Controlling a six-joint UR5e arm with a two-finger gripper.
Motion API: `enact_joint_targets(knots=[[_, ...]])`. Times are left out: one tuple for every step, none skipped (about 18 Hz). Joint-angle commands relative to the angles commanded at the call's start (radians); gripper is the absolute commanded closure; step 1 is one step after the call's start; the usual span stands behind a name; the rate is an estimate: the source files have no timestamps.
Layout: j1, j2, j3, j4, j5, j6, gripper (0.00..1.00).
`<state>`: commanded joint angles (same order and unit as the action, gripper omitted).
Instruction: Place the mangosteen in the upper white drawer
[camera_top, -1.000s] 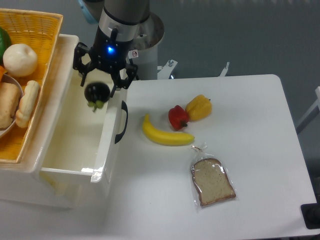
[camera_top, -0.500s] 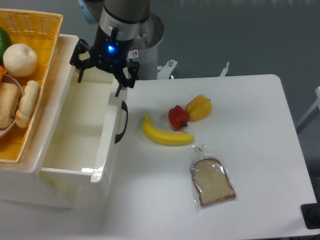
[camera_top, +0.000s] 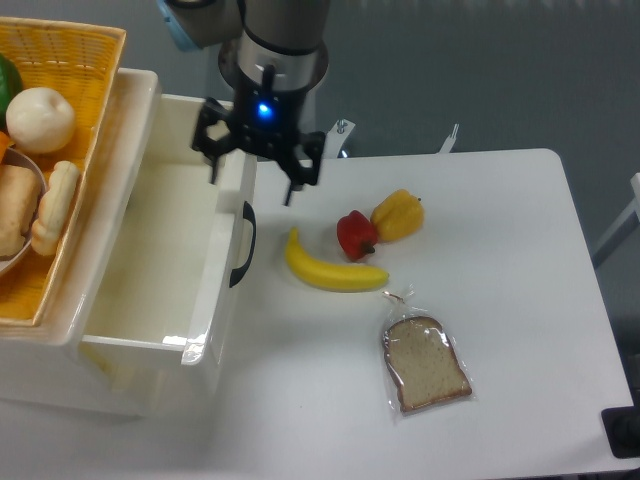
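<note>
The upper white drawer (camera_top: 212, 300) stands pulled open at the left, its curved black handle (camera_top: 243, 245) facing the table. The part of its inside that shows is bare. The mangosteen does not show in this view. My gripper (camera_top: 252, 185) hangs over the drawer's back right corner, next to the handle. Its fingers (camera_top: 293, 185) are spread open and hold nothing.
A banana (camera_top: 330, 272), a red pepper (camera_top: 355, 235) and a yellow pepper (camera_top: 398, 215) lie on the white table right of the drawer. A bagged bread slice (camera_top: 427, 363) lies nearer the front. A yellow wicker basket (camera_top: 70, 60) with food sits at the upper left.
A second ago the gripper held the mangosteen over the drawer. It has let go, the fruit has dropped out of sight, and the open gripper has moved right towards the table.
</note>
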<state>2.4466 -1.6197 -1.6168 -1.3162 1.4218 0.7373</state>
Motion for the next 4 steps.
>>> enact_joint_targets(knots=[[0.015,-0.015,0.0,0.0,0.018,0.038,0.0],[0.028,-0.031,0.0,0.002,0.049,0.074,0.0],[0.037,-0.038,0.0,0.005,0.061,0.077,0.0],[0.049,-0.043,0.0,0.005,0.063,0.077,0.0]])
